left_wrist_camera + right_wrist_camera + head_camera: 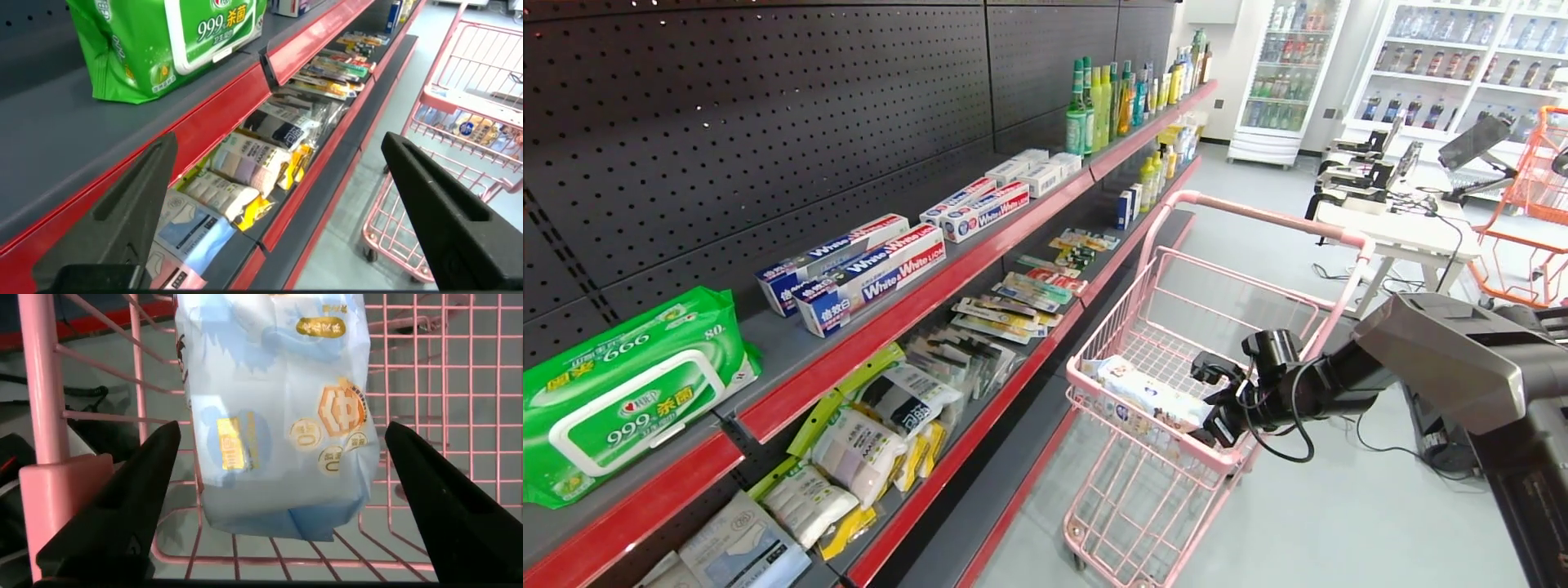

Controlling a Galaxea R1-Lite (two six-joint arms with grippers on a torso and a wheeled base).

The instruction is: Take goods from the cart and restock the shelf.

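Here the right gripper [1214, 402] hangs inside the pink cart [1262, 214], just over its near rim, fingers spread wide and gripping nothing. In the right wrist view the gripper [278, 437] straddles a blue-and-white soft pack [278, 416] lying on the cart's wire floor [425, 392]. There is a gap on each side between the fingers [122, 506] and the pack's edges. In the head view the pack [1147, 392] lies toward the cart's near left corner, close to the side rail.

The left gripper [278, 143] is likewise spread wide and empty. It hovers in front of the red edge of the shelf [237, 98], near the green wipes pack [163, 41], and the cart [458, 82] shows farther right.

On the top board of the shelf [915, 302], the green wipes pack [629, 392] stands at the near left end, its corner close to the red lip. Beyond it is a bare grey stretch [768, 343] — then the toothpaste boxes [866, 273] begin. The lower board [980, 408] is crowded with small packets [874, 433]. Between the shelf's foot and the cart runs a strip of open grey floor [1045, 490].
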